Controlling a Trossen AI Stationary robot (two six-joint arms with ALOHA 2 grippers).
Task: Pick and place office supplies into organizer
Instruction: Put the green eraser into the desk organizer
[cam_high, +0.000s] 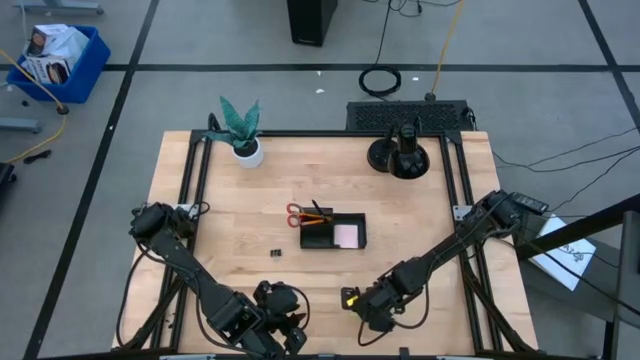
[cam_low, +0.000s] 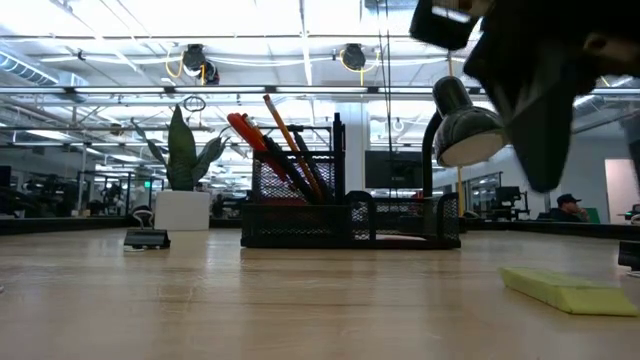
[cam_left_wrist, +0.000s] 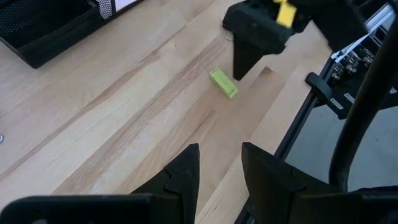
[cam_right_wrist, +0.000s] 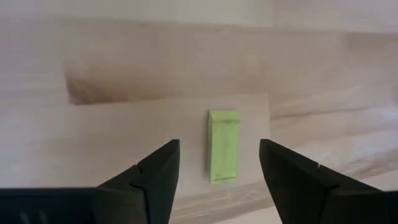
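A small yellow-green piece (cam_right_wrist: 223, 144) lies flat on the bare wood near the table's front edge. My right gripper (cam_right_wrist: 219, 147) hovers over it, open, with one finger on each side and neither touching it. The left wrist view shows the same piece (cam_left_wrist: 223, 83) under that gripper. My left gripper (cam_left_wrist: 219, 155) waits open at the front edge, left of the piece, with nothing between its fingers. The black organizer (cam_high: 335, 232) stands mid-table. It holds red-handled scissors (cam_low: 243, 130), orange pencils (cam_low: 285, 135) and a pink pad (cam_high: 347, 235). A black binder clip (cam_high: 277, 254) rests on the table to its left.
A potted green plant (cam_high: 242, 135) stands at the far left. A black lamp on a round base (cam_high: 400, 155) stands at the far right. Bare wood lies between the organizer and the front edge. Black frame rails (cam_high: 465, 215) run along the table's sides.
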